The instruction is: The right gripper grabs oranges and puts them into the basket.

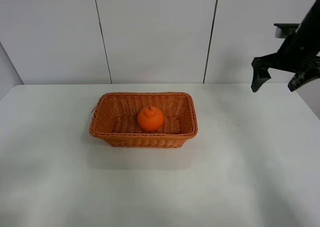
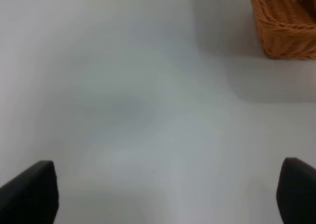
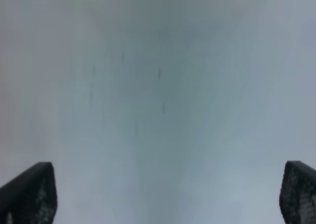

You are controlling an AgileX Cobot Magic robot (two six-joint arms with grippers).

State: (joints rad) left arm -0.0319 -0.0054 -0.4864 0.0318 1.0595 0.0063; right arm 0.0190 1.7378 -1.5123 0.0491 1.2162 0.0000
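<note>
The orange (image 1: pixel 150 118) lies inside the wicker basket (image 1: pixel 106 131) at the middle of the white table. My right gripper (image 1: pixel 278 83) hangs open and empty in the air at the far right, well above the table and away from the basket. In the right wrist view its gripper (image 3: pixel 165 197) shows only the two spread fingertips (image 3: pixel 30 194) over blurred bare table. My left gripper (image 2: pixel 165 197) is open and empty over bare table, with a corner of the basket (image 2: pixel 284 24) at the edge of the left wrist view. The left arm is out of the exterior high view.
The white table (image 1: pixel 240 177) is backed by a white panelled wall (image 1: pixel 155 32). Small dark specks (image 1: pixel 227 124) dot the table to the right of the basket.
</note>
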